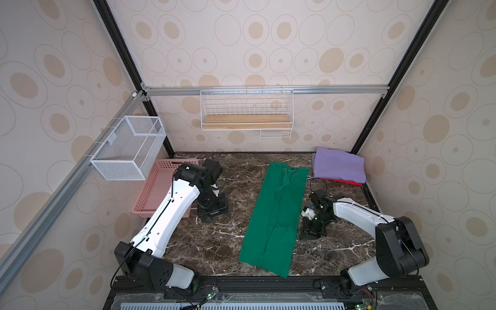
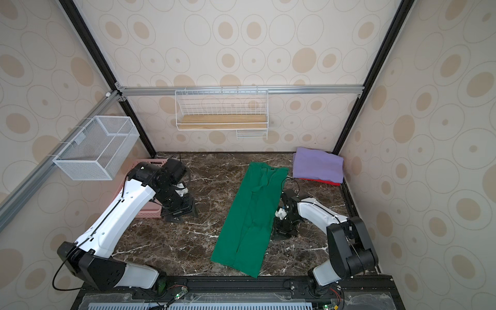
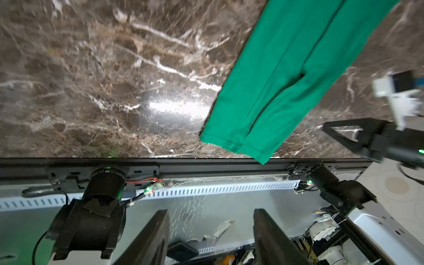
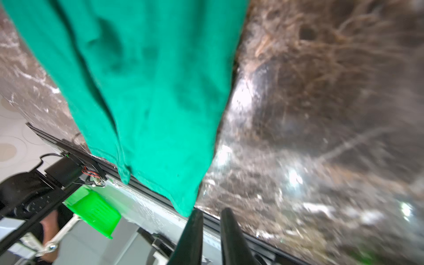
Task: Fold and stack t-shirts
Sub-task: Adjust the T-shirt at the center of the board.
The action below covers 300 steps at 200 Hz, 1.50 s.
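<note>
One green shirt [image 1: 273,217], folded into a long strip, lies on the marble table [image 1: 188,241]. By its far right corner, one purple shirt [image 1: 339,166] sits folded atop one red shirt [image 1: 349,182], making three garments in all. Of two grippers, the left gripper [image 3: 211,213], left of the green shirt, stands spread and empty. The right gripper [image 4: 211,211], just right of it, is nearly pressed together, pinching nothing.

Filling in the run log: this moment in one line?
green t-shirt: folded lengthwise | lavender t-shirt: on red t-shirt | left gripper: open, empty | right gripper: slightly open, empty
</note>
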Each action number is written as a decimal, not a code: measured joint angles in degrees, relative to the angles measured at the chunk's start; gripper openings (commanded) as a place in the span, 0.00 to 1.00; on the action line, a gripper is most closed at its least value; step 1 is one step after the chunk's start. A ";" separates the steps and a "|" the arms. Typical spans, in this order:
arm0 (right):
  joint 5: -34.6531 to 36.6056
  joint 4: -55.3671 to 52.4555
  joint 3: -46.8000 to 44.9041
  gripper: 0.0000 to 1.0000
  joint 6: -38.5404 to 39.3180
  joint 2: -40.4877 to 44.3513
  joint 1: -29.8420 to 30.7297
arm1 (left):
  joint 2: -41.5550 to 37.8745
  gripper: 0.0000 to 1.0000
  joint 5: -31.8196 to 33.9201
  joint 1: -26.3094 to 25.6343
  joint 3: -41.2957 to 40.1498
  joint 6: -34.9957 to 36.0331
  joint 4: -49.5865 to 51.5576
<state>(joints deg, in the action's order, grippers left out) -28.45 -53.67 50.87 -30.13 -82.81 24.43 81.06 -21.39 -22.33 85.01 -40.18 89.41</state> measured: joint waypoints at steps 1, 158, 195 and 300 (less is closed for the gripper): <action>0.09 -0.22 0.09 0.25 0.07 0.39 0.00 | -0.04 0.62 -0.07 -0.02 -0.33 -0.09 -0.15; 6.47 -11.47 67.76 0.29 0.35 -44.04 -6.12 | -7.87 0.63 -2.05 -2.21 -7.58 -5.05 -15.74; 7.56 -17.84 85.53 0.29 1.11 -60.11 -7.85 | -8.00 0.64 -0.68 -2.21 -6.16 -4.50 -13.40; 3.19 -17.27 90.84 0.29 -1.29 -68.67 -9.84 | -1.88 0.63 0.83 -2.21 2.54 -1.33 -7.43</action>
<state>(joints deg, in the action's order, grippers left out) -25.26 -70.94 141.71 -31.42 -151.48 14.59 79.18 -20.56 -24.53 87.55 -41.52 81.97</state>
